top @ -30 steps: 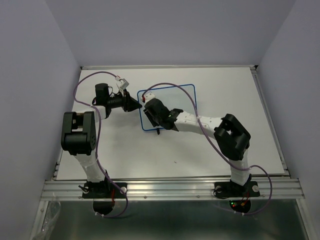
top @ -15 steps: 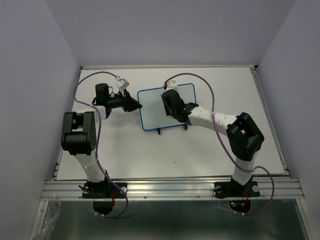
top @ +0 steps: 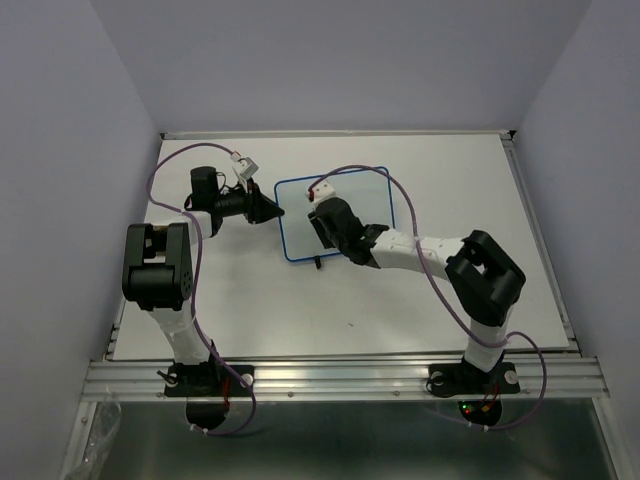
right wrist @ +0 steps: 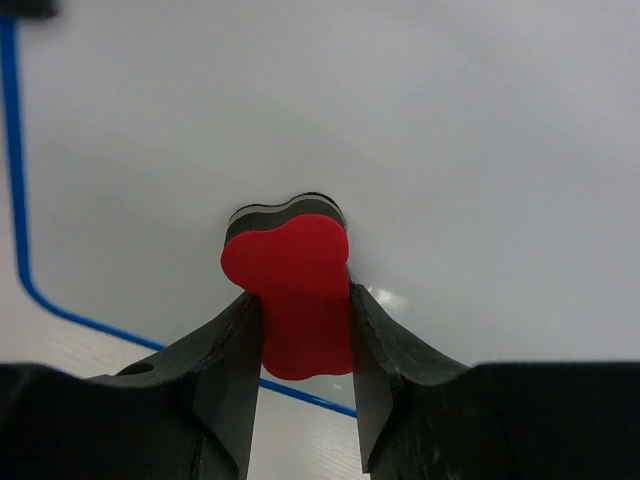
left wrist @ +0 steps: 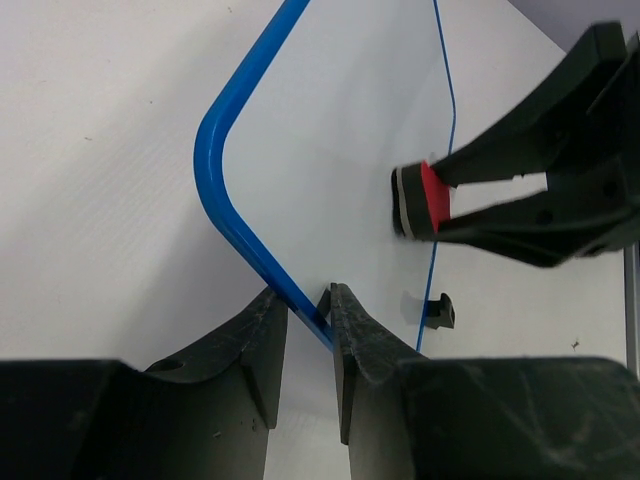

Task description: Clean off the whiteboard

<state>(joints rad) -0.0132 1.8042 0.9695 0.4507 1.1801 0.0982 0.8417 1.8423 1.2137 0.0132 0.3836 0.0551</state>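
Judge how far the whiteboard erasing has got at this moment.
Done: the whiteboard face shows no marker in either wrist view. In hand: the left gripper pinches its blue rim while the right gripper holds the red eraser against the face. Left: the patch hidden under the right arm overhead may need wiping.

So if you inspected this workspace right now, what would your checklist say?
Surface: white table, bare around the whiteboard.
Job's things: whiteboard with a blue rim; no marks seen on the parts in view. Red eraser pressed against its face.
Clutter: one tiny dark speck on the table.
Fingers: left fingers shut on the whiteboard's rim near a corner; right fingers shut on the eraser.
Cables: purple cables loop along both arms; the right one arches over the whiteboard.
Surroundings: plain pale walls; metal rail at the near edge.
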